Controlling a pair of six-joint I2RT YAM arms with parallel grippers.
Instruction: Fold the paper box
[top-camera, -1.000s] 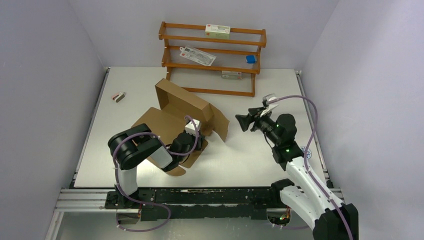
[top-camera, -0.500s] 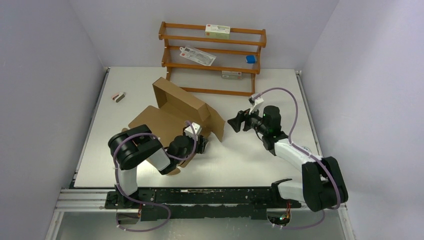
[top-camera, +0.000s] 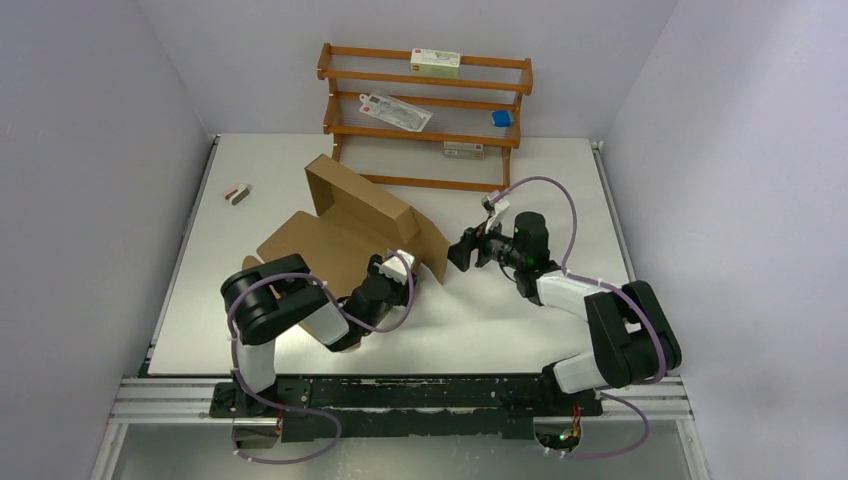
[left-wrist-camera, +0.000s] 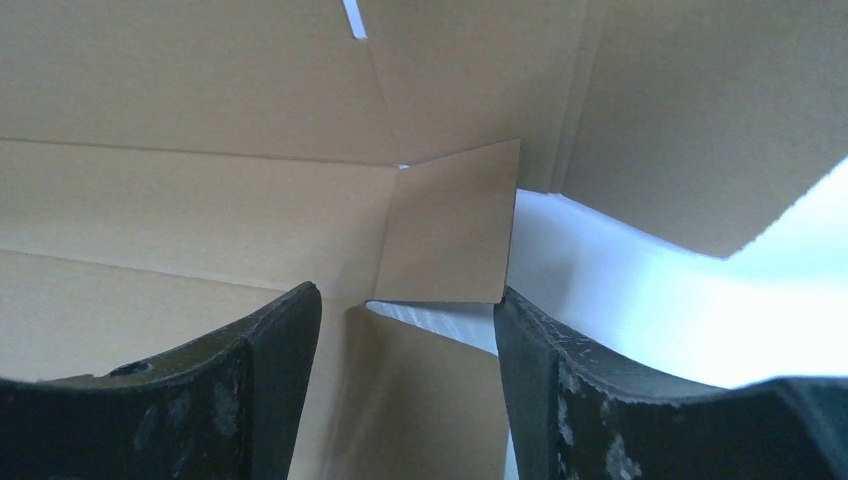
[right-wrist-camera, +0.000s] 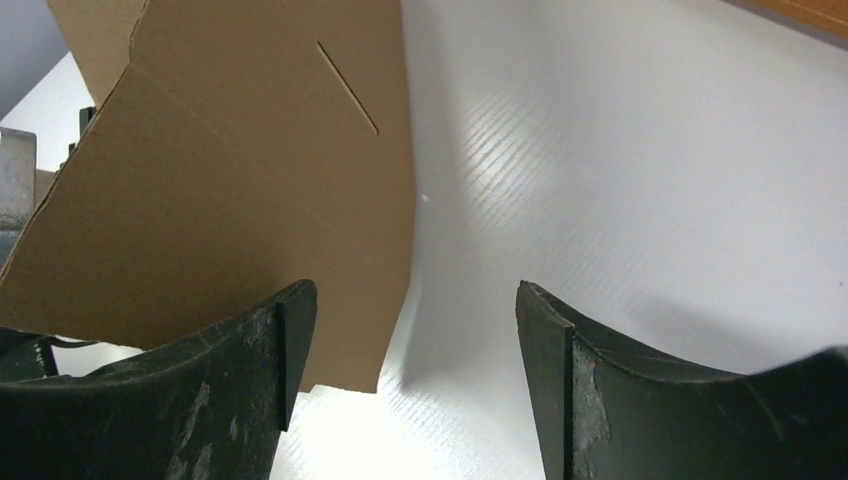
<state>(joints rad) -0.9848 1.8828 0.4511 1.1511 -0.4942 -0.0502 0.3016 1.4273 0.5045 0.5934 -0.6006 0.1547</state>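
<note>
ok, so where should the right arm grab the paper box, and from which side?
Take the paper box by the upright end flap nearest the right gripper, at its free vertical edge. Come in from the box's right, level with the table. The flap stands thin, and its edge faces the open jaws, so one finger can probably pass on each side of it.

Robot lab cell, plain grey walls (top-camera: 100, 120), white table (top-camera: 560, 180), aluminium mounting rail (top-camera: 170, 395)
</note>
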